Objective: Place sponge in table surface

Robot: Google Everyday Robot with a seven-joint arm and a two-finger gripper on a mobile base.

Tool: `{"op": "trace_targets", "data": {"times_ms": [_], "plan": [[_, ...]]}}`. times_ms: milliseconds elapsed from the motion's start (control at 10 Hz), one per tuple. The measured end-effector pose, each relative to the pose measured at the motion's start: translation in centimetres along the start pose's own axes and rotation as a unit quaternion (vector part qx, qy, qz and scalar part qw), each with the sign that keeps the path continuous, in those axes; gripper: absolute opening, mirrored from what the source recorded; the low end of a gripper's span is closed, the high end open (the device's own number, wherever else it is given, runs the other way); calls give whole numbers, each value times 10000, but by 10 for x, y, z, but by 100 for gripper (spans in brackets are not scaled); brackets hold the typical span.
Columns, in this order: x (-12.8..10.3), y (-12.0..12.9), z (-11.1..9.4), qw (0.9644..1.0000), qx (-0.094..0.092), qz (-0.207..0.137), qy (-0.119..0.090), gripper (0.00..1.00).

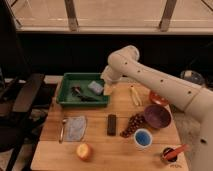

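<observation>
The sponge (pixel 96 87), a small pale blue-lavender block, lies in the right part of the green tray (pixel 65 86) at the back left of the wooden table surface (pixel 100 150). My white arm reaches in from the right. My gripper (pixel 106 89) hangs at the tray's right edge, just right of the sponge. I cannot tell whether it touches the sponge.
A dark tool (pixel 80 93) lies in the tray. On the table are a grey-blue cloth (pixel 76 127), a utensil (pixel 62 130), a black block (pixel 111 124), grapes (pixel 132 124), a purple bowl (pixel 157 116), a blue cup (pixel 143 138), a banana (pixel 135 95) and an apple (pixel 83 150). A chair (pixel 25 95) stands at the left.
</observation>
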Motion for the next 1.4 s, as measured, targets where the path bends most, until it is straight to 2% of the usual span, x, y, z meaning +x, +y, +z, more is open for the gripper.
{"op": "trace_targets", "data": {"times_ms": [100, 300, 500, 1000, 1400], "plan": [[-22, -18, 15, 9998, 50, -157, -80, 65], [-49, -43, 37, 9991, 64, -336, -247, 65], [-65, -58, 51, 9984, 7, -407, -386, 65], [-56, -61, 56, 9990, 8, -331, -315, 65], [-27, -77, 113, 9996, -19, -184, -202, 65]]}}
